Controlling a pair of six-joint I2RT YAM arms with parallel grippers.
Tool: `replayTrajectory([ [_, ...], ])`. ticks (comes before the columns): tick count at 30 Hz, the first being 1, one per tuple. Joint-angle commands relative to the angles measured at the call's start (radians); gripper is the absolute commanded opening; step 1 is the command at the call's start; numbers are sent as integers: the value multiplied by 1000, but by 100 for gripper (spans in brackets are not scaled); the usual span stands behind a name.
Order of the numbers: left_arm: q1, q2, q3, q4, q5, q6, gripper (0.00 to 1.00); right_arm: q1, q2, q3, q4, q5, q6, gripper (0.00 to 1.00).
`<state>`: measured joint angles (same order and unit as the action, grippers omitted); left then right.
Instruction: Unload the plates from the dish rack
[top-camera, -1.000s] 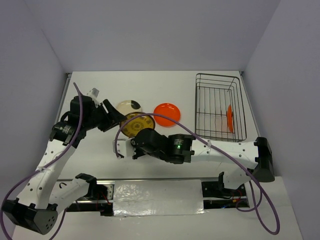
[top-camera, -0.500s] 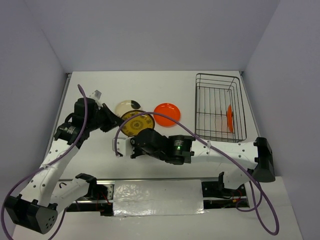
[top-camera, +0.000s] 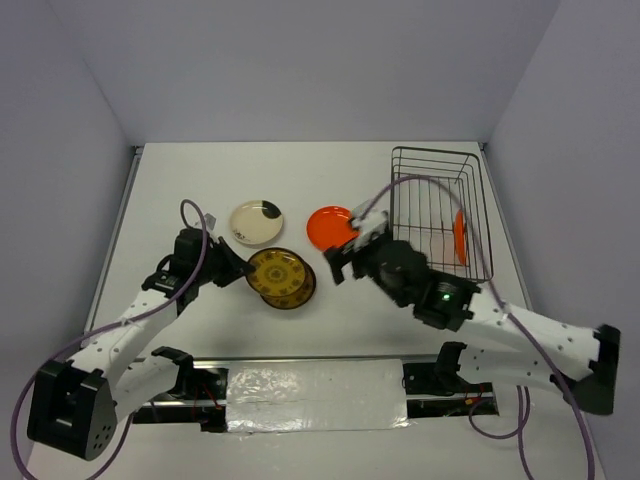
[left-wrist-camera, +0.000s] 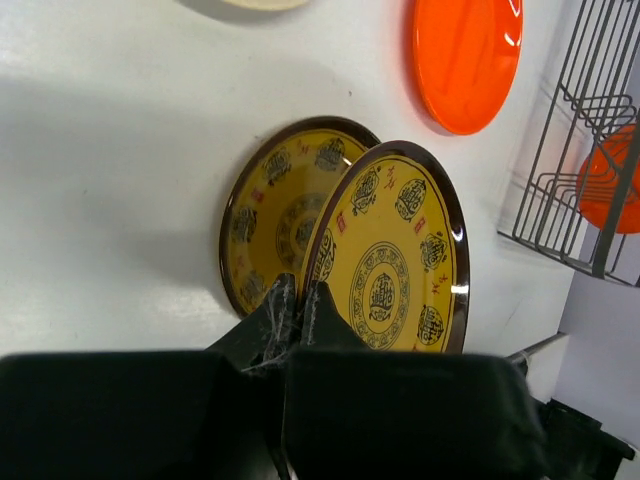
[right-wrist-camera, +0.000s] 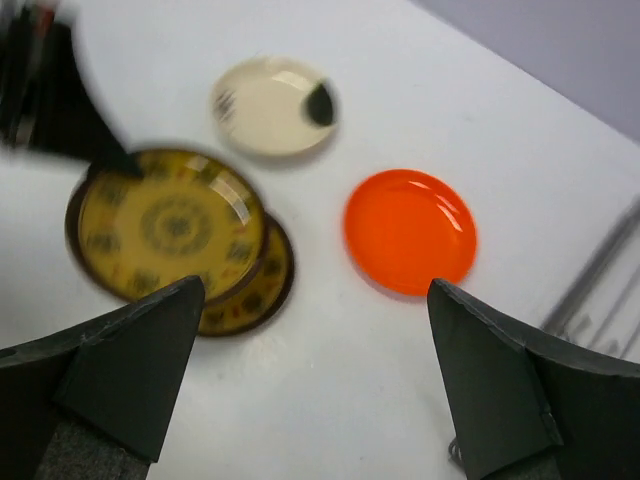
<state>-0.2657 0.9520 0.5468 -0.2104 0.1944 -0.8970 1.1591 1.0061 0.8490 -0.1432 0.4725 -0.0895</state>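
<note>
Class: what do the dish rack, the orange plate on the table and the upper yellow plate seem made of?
Dish rack: thin dark metal wire, see-through grid. Orange plate: glossy plastic or glazed ceramic, bright highlights; cannot tell which. Upper yellow plate: glossy, printed pattern, dark rim.

the dish rack is open from above, wire walls closing in the upright orange plate.
</note>
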Motion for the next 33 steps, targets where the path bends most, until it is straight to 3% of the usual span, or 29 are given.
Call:
replayTrajectory([
  [1, -7, 74, -13, 274, 2, -23, 0, -194, -165, -1, -113, 23, 434, 100],
  [3, -12, 112, -19, 298, 2, -28, 0, -274, -247, 5, -226, -5, 499, 100],
  [8, -55, 224, -19, 324, -30, -22, 21, -438, -339, 39, -421, 92, 593, 100],
  [12, -84, 271, -13, 299, -81, -25, 35, -547, -340, 88, -512, 69, 593, 100],
  [15, -89, 284, -12, 266, -90, -29, 56, -636, -304, 125, -533, 6, 568, 100],
  [16, -92, 281, 2, 238, -117, -29, 72, -660, -270, 137, -541, -3, 560, 100],
  [19, -101, 242, 36, 109, -179, -23, 99, -745, -187, 185, -604, 1, 565, 100],
  [24, -109, 119, 135, -120, -260, 35, 99, -930, -37, 191, -657, 35, 518, 100],
  [26, -112, 82, 165, -168, -285, 87, 99, -979, 8, 174, -633, -20, 481, 94],
  [27, -110, 50, 198, -191, -286, 107, 99, -1016, 47, 170, -622, -32, 449, 87],
  [33, -112, 4, 304, -343, -164, 328, 99, -1149, 109, 153, -512, -69, 334, 78],
])
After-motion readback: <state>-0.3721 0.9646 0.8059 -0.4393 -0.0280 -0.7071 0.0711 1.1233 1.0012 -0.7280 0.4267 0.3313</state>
